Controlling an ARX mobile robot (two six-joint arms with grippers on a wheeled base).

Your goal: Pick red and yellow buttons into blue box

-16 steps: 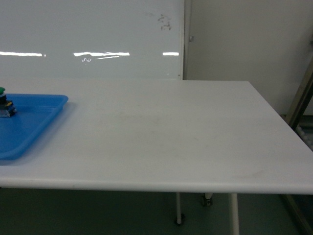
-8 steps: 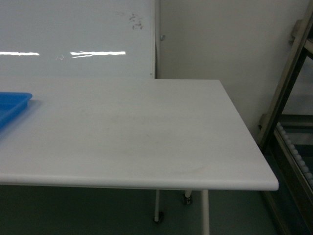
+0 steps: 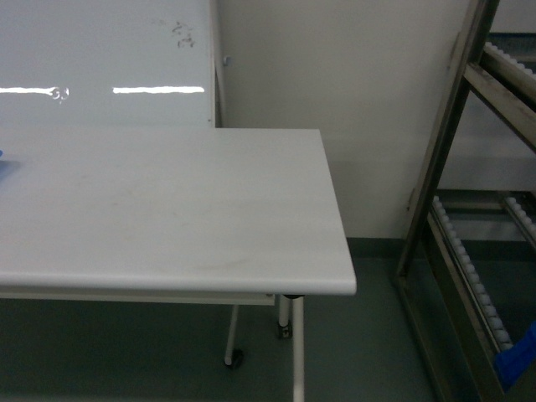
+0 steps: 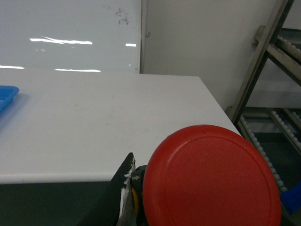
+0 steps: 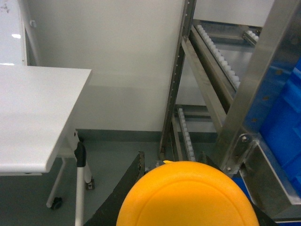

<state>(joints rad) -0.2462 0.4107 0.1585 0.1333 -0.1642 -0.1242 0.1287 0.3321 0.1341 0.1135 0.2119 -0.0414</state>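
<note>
Head view first: a white desk (image 3: 167, 209) fills the left and centre of the frame, its right corner ending just past the middle. A whiteboard (image 3: 100, 59) sits along the upper left, and a metal roller rack (image 3: 469, 218) climbs the right edge. Neither hand shows in this view.

Over to the left wrist camera, and there it is: the red button (image 4: 211, 176), its round cap huge in the lower right of the frame. The left hand (image 4: 136, 197) is closed on it, with a dark finger (image 4: 120, 188) pressed against the cap's left side at the bottom centre. A sliver of the blue tray (image 4: 7, 96) peeks in at the left edge, resting on the desk, well apart from the button.

Right wrist camera now: the yellow button (image 5: 188, 195) bulges up from the bottom centre, held in the right hand (image 5: 183, 207), dark fingers (image 5: 134, 176) flanking the cap. Behind it, at the right edge, bright blue plastic sits inside the rack. That is probably the blue box (image 5: 282, 127), though only a wall of it shows between the steel rails.
</note>
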